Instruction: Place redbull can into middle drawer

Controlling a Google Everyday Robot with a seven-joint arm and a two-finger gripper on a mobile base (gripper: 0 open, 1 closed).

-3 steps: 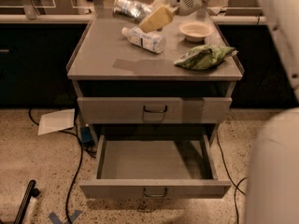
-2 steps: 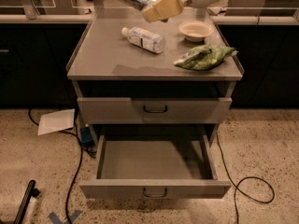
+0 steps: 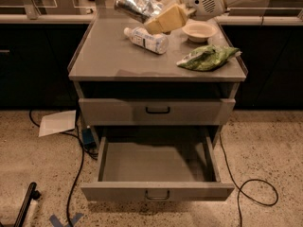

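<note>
My gripper (image 3: pixel 156 14) is above the back of the cabinet top, its tan fingers (image 3: pixel 166 19) shut on the redbull can (image 3: pixel 133 4). The shiny silver can is lifted off the surface and tilted, its end pointing up and left. The middle drawer (image 3: pixel 157 191) is pulled fully open below, grey, with a small dark loop handle on its front; its inside holds nothing. It sits well below and in front of the can. The white arm reaches in from the upper right.
On the cabinet top (image 3: pixel 109 56) lie a clear plastic bottle with white label (image 3: pixel 147 39), a white bowl (image 3: pixel 199 30) and a green chip bag (image 3: pixel 206 56). The upper drawer front (image 3: pixel 157 110) is shut. Cables (image 3: pixel 255 193) and a paper sheet (image 3: pixel 57 123) lie on the floor.
The gripper has kept the can up off the cabinet top and moved it a little. The view has not shifted. The drawer and other objects have not moved.
</note>
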